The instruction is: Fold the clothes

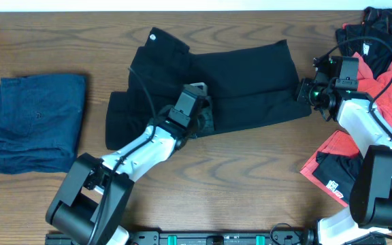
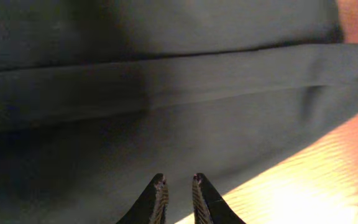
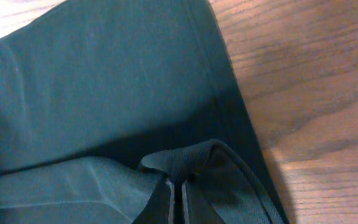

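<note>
Right gripper (image 3: 176, 185) pinches 1 black pants (image 1: 250, 75) | left gripper (image 2: 178, 182) narrow, empty | 1 blue garment (image 1: 36, 122)

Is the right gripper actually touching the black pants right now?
Touching. The right wrist view shows the right gripper shut on a raised fold of the black pants near their edge, with fabric pinched between its fingertips.

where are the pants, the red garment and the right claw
pants (image 1: 250, 82), overhead view, middle of the fabric
red garment (image 1: 386, 83), overhead view, its red fold
right claw (image 3: 176, 186), right wrist view, tips pinching pants
</note>
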